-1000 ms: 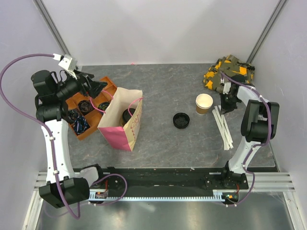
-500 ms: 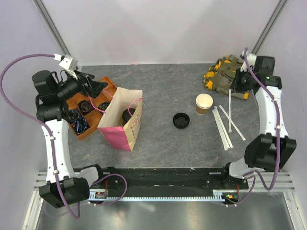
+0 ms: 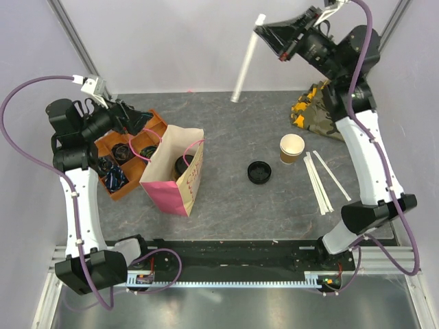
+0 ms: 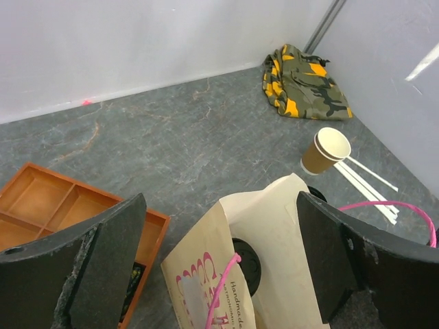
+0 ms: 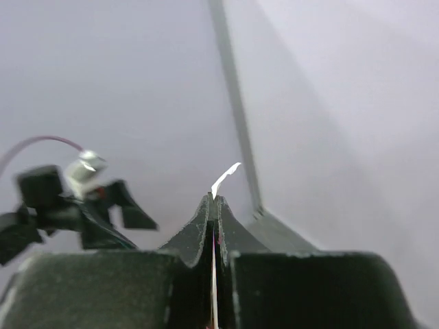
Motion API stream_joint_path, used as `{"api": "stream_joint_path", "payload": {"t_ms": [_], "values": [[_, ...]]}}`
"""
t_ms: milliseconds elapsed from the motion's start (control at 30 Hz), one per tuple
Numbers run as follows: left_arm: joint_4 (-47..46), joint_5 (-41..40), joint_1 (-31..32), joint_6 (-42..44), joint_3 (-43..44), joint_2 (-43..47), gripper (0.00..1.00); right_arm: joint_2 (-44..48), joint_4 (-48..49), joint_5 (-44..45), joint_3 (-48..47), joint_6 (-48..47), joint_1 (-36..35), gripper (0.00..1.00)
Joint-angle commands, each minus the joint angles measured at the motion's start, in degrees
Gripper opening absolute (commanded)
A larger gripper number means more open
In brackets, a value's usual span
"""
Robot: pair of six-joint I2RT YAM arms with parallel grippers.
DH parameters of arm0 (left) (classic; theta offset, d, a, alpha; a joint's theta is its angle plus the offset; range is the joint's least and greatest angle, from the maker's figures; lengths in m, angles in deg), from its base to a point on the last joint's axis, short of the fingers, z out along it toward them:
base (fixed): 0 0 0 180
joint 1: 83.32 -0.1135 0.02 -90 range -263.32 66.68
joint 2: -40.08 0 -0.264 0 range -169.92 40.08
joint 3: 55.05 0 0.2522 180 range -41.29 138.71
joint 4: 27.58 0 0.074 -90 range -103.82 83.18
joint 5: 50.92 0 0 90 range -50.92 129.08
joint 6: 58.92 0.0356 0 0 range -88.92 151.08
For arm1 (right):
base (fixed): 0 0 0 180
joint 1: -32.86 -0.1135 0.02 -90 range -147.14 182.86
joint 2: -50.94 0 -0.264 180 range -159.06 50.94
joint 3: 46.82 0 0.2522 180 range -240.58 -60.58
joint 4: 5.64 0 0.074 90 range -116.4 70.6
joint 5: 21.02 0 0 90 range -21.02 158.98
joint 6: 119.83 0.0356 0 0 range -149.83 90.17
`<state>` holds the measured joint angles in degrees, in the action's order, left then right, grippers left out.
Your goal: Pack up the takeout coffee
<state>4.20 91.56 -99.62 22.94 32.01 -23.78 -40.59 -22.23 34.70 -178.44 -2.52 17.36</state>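
Nearest me, the bag stands open with the coffee inside it, black lid up. My left claw hangs above the wooden tray, fingers spread wide and empty. Farther out, my right claw is raised high over the table's far side — pinched tight on a straw.
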Motion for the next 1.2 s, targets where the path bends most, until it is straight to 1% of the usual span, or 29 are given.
{"api": "stream_joint_path", "payload": {"t_ms": [0,33,67,100,133,167,267,367,433,500,600,633,733,933,967,1033,1133,1167], "values": [[-1.5,-2.3,-0.8,-2.8,3.8,-0.4,0.99,-2.1,20.4,-0.4,-0.1,6.6,-9.5,0.00],[-1.3,-2.6,-1.0,-1.9,4.5,-0.4,0.99,-1.3,22.3,0.6,2.1,6.4,-11.2,0.00],[-0.7,-3.4,-1.4,-1.5,4.9,-0.3,0.99,-0.9,24.3,1.4,6.6,6.5,-14.6,0.00],[-0.3,-3.8,-1.7,-1.2,5.4,-0.4,0.99,-0.7,27.2,3.0,8.2,6.4,-16.3,0.00],[0.6,-4.2,-1.9,-0.6,6.4,-0.6,0.99,-0.4,27.9,3.9,9.2,5.4,-18.0,0.00],[1.7,-5.3,-2.2,-0.4,6.8,-0.6,0.99,-0.2,28.5,4.9,11.3,2.3,-21.8,0.00],[2.5,-5.3,-2.4,0.0,6.4,0.6,0.99,-0.1,31.6,10.0,15.2,-3.6,-28.1,0.00],[2.6,-5.1,-2.6,1.1,5.1,2.1,0.99,-2.8,33.1,10.8,15.2,-5.0,-31.4,0.00],[3.2,-5.6,-2.6,1.7,4.9,2.5,0.99,-4.0,32.8,10.9,16.1,-5.8,-33.1,0.00],[3.9,-5.8,-2.5,2.2,4.9,2.8,0.99,-3.9,30.5,11.4,17.3,-8.4,-33.9,0.00],[3.9,-4.9,-2.5,2.3,4.1,3.6,0.99,-2.8,30.3,11.8,23.5,-10.8,-34.5,0.00],[3.9,-5.0,-2.5,2.3,3.7,3.7,0.99,-2.7,30.3,11.6,25.6,-11.0,-34.9,0.00],[3.8,-5.8,-2.5,2.2,2.7,4.9,0.99,-2.5,29.6,10.5,28.0,-11.4,-35.4,0.00],[4.5,-6.3,-2.5,1.6,1.1,6.4,0.99,-2.9,29.4,9.7,31.0,-11.1,-36.6,0.00],[4.8,-6.3,-2.5,1.5,1.1,6.5,0.99,-3.2,29.2,9.6,31.1,-10.8,-36.7,0.01],[5.9,-6.8,-2.5,1.8,1.1,6.8,0.99,-3.5,28.5,9.2,31.2,-10.6,-36.7,0.10],[7.3,-7.8,-2.5,2.3,2.0,6.6,0.99,-3.7,27.8,8.6,31.4,-10.4,-36.6,0.19],[8.5,-7.9,-2.5,2.6,2.9,6.5,0.99,-3.7,27.8,8.6,31.4,-10.4,-36.7,0.25]]}}
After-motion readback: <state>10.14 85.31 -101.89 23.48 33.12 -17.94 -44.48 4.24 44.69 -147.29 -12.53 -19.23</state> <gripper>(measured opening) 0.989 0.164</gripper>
